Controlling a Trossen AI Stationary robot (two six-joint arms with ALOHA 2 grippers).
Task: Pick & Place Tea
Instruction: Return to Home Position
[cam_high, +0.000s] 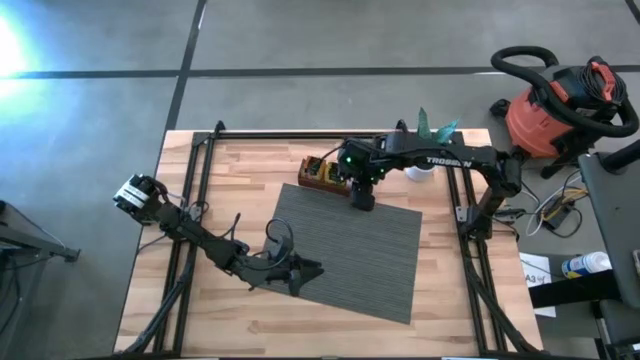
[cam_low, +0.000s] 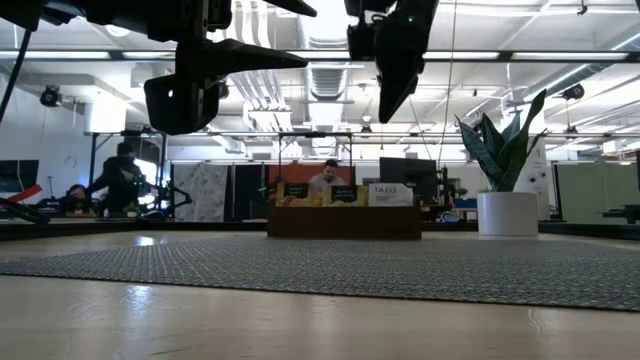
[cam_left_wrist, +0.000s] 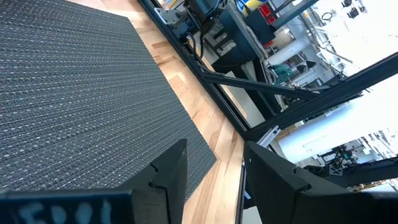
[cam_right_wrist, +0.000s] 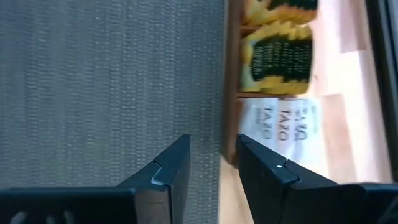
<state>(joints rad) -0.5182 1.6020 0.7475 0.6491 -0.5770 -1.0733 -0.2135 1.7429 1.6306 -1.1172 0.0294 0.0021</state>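
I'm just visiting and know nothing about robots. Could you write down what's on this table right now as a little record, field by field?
Table: wooden table with a grey ribbed mat on it
Tray: wooden tray at the mat's far edge
Tea: sachets standing in the tray, yellow and white ones showing
Right arm: right gripper open, holding nothing, raised over the mat's far edge beside the tray
Left arm: left gripper open, holding nothing, raised over the mat's near left part
Nearby: potted plant beside the tray
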